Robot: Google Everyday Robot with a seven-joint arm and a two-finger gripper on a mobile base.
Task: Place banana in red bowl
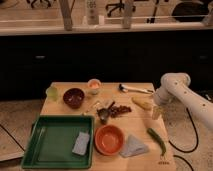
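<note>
On the wooden table point(132, 122), the banana point(142, 103) lies up and right of the red bowl point(109, 139), and the open gripper point(156, 113) hangs even farther right of that bowl.

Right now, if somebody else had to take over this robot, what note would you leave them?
End effector: open, empty, low near the right edge of the table, just right of the banana.
Banana: lying on the table, not gripped.
Red bowl: near the front edge, empty, beside the green tray.
Done: nothing is in the bowl yet.
Left: grasp the banana, carry it to the red bowl, release.
</note>
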